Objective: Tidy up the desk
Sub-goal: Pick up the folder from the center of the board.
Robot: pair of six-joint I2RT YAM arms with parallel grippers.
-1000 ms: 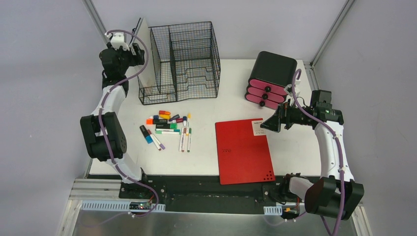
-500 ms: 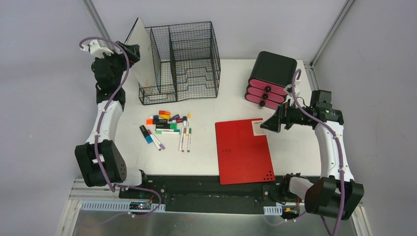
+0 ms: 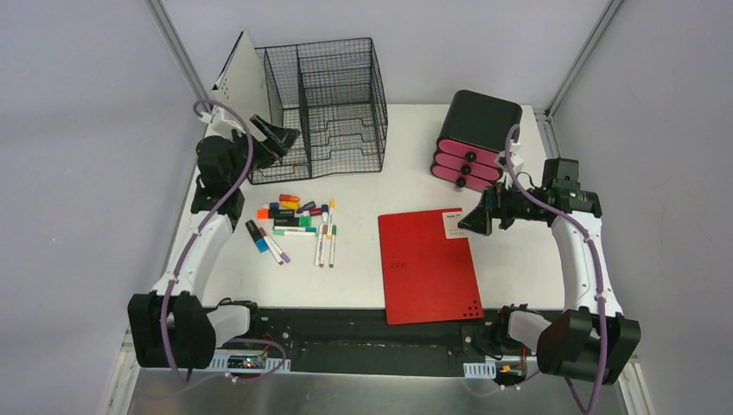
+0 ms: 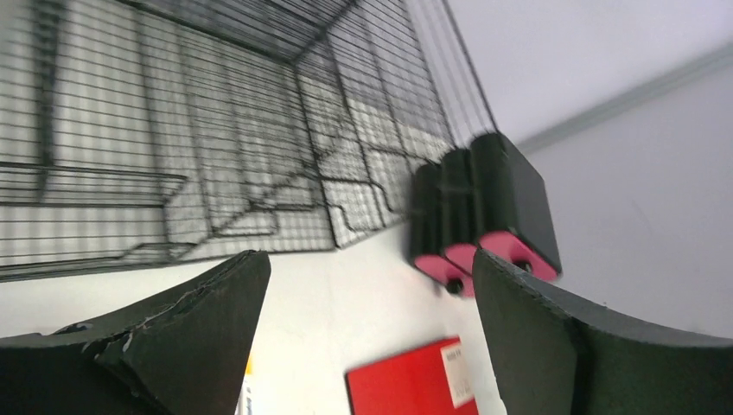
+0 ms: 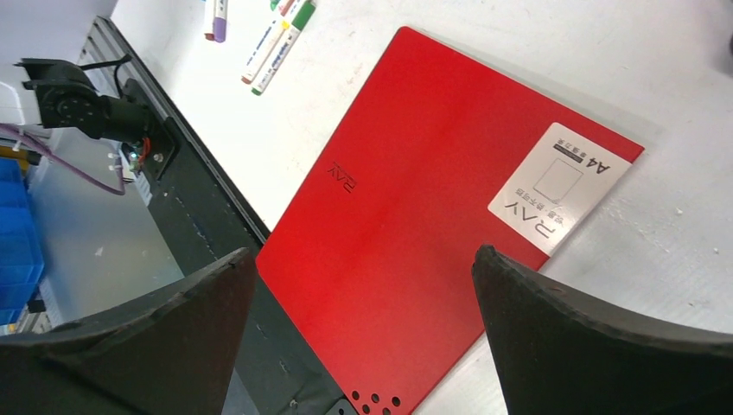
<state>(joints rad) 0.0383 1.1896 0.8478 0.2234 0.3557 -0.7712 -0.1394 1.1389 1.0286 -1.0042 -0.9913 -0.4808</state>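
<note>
Nearest us, the red folder (image 3: 428,264) lay flat on the desk (image 3: 406,173), its near end reaching over the black strip at the front edge. The right gripper (image 3: 471,220) hung above the folder's far right corner, over the white label, with its jaws spread wide and nothing between them; in the right wrist view (image 5: 363,259) the desk lay beneath it. A scatter of markers (image 3: 294,220) lay left of the folder, mid-desk. Beyond them the left gripper (image 3: 283,141) sat above the desk by the near left corner of the wire-mesh organizer (image 3: 333,95), pointing right, jaws wide apart and empty (image 4: 370,259). A white sheet (image 3: 242,73) leaned at the organizer's left side. The black box with pink drawers (image 3: 475,138) stood toward the far right corner.

A second earlier we had seen the left gripper farther back, beside the white sheet; it had since come nearer. The right arm had not moved.
</note>
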